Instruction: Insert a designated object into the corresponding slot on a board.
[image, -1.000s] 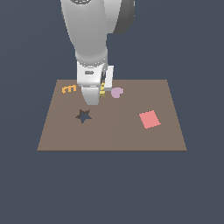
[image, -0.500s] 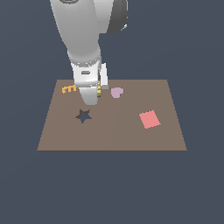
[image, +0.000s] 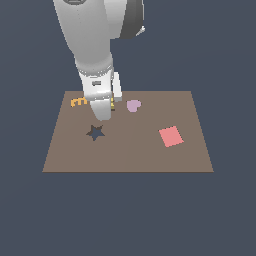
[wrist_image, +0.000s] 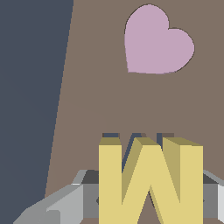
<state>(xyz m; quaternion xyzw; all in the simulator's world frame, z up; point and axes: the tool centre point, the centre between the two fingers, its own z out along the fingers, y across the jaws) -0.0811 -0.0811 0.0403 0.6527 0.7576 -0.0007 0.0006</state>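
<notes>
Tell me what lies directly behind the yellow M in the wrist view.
Just past the yellow M, dark strips of an M-shaped slot show in the brown board. The block hides the rest of the cut-out. The gripper grips the block.

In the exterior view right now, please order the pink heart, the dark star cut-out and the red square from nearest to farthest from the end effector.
The end effector is at the board's far edge.
1. Dark star cut-out: just in front of it, toward the camera.
2. Pink heart: on the exterior view's right of it; close to the star's distance, hard to separate.
3. Red square: clearly farthest, further on the exterior view's right.
</notes>
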